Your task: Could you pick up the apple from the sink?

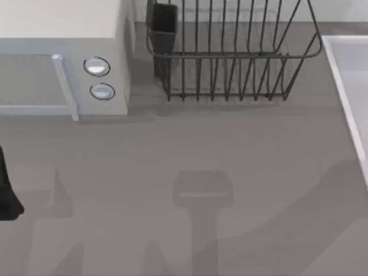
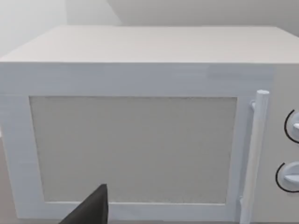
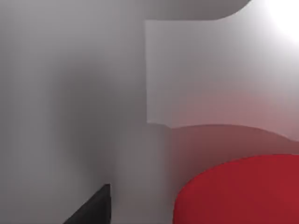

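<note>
- Sink (image 1: 348,86) sits at the right edge of the counter in the top view, a pale grey basin with a lighter raised rim, with just its left rim and a strip of its floor in frame.
- Apple (image 3: 240,191) appears in the right wrist view as a smooth bright-red round shape very close to the camera, lying against pale grey basin surfaces; a reddish tint falls on the grey wall just behind it.
- Right claw (image 3: 91,210) shows as one dark fingertip beside the apple and apart from it; whether its fingers are spread or closed I cannot tell.
- Dish rack (image 1: 230,54), dark wire, stands at the back of the counter between the microwave and the sink; a dark cup-like holder (image 1: 163,26) hangs at its left end, and I see nothing resting between its wires.
- Microwave (image 1: 63,57), white, fills the back left corner, door closed, with a vertical bar handle (image 1: 64,86) and two round knobs (image 1: 96,66) on its right side.
- Left claw (image 2: 91,210) faces the microwave door from close by, one dark fingertip visible; its opening I cannot tell. A dark part of the left arm (image 1: 7,192) sits at the left edge of the top view.
- Counter (image 1: 190,167) is plain grey, crossed by soft shadows of the arms.
</note>
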